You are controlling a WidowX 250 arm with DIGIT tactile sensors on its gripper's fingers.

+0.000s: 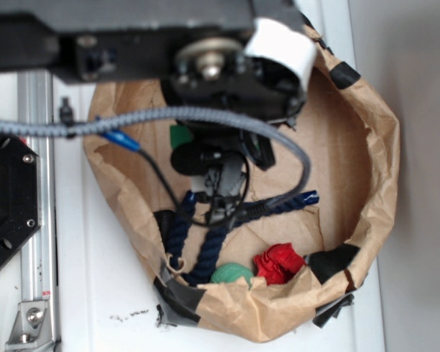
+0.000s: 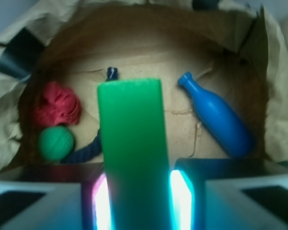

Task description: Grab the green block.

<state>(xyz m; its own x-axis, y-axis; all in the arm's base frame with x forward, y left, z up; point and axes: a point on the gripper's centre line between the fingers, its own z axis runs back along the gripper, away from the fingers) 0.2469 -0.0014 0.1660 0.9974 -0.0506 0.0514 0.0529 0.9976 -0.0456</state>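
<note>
Our tool (image 2: pixel 137 201) pinches the flat, stiff mid-green rectangular block (image 2: pixel 133 143) by its 2 long edges; likely light, smooth.

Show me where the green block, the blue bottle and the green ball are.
green block (image 2: pixel 133 143), wrist view, middle of its flat face.
blue bottle (image 2: pixel 221 120), wrist view, middle of its body.
green ball (image 2: pixel 55 142), wrist view, its centre.

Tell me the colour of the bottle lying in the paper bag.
The bottle is solid blue, clearest in the wrist view.
</note>
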